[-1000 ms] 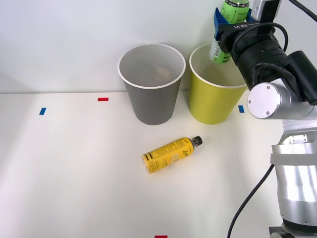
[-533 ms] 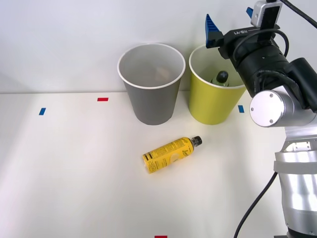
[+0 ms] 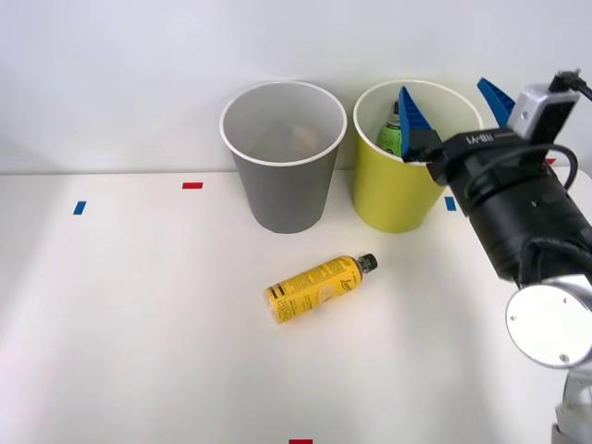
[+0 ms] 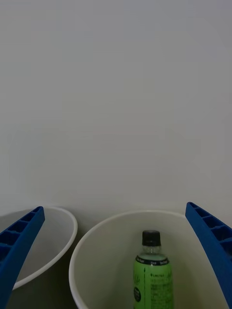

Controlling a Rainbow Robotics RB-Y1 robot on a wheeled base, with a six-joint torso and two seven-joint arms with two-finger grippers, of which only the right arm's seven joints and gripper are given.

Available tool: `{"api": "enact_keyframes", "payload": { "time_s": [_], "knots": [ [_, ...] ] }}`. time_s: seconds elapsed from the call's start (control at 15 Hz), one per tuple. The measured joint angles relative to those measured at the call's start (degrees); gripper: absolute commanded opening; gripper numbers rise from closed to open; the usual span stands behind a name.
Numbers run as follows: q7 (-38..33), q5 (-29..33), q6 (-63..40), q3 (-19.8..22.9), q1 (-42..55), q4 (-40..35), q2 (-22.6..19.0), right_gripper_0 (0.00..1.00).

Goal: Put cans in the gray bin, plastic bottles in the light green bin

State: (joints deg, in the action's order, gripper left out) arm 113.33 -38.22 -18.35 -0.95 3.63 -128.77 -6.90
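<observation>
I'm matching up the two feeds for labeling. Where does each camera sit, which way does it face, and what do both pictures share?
Front view: above the arms, looking forward and down at the table; the right arm and right gripper show.
Right wrist view: on the right arm's wrist, facing the wall over the bin rims; its two open blue fingers show.
Shared: the green-label bottle standing in the light green bin, and the gray bin beside it.
</observation>
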Motion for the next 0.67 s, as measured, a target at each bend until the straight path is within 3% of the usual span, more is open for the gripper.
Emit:
{"api": "enact_keyframes", "payload": {
  "time_s": [0.2,0.67],
  "knots": [
    [0.4,-0.2,4.2,-3.0,10.9,-5.6,-1.3,1.0],
    [1.7,0.1,26.3,-12.6,31.2,-6.8,-8.8,1.0]
  ]
}}
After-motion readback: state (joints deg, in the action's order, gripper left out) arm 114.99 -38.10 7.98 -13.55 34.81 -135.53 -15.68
